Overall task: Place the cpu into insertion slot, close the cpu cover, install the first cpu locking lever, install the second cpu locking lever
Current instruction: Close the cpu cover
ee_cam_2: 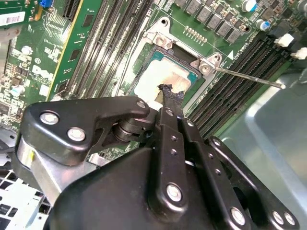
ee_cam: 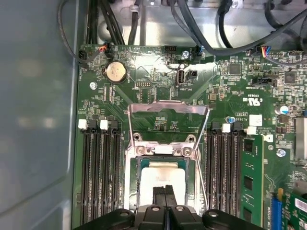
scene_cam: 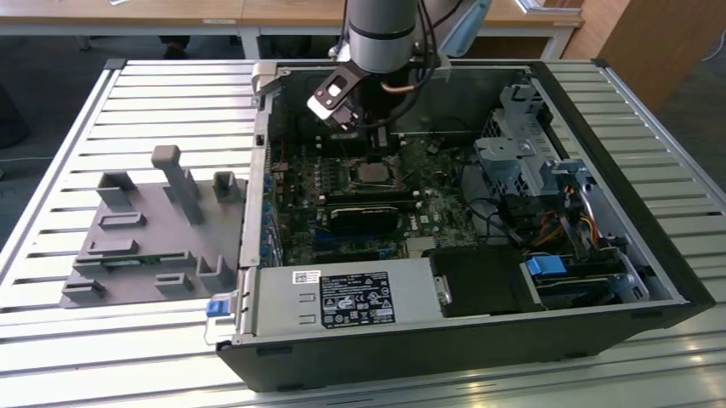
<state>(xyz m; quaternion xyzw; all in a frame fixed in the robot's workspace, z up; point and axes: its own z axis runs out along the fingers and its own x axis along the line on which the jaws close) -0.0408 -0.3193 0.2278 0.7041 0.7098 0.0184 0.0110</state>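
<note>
**Exterior view.** Bright, even light; its source is outside the frame. The slatted metal desk (scene_cam: 68,127) reflects strongly and is whitest from 8 to 11 o'clock. The inside of the computer case (scene_cam: 454,348) is markedly darker, with the deepest shade toward 4 o'clock. The grey fixture (scene_cam: 148,229) at 9 o'clock throws only a soft shadow.

**First wrist view.** The green board (ee_cam: 225,96) carries a pale, washed-out glare patch beside the coin cell (ee_cam: 115,72). The cpu cover (ee_cam: 168,108) mirrors the light. The cpu (ee_cam: 160,172) top is near white.

**Second wrist view.** The cpu (ee_cam_2: 160,76) top is blown out pale. The black end effector (ee_cam_2: 170,93) shows small glints on its screw heads (ee_cam_2: 173,192). The case wall (ee_cam_2: 268,143) has a soft bluish sheen.
</note>
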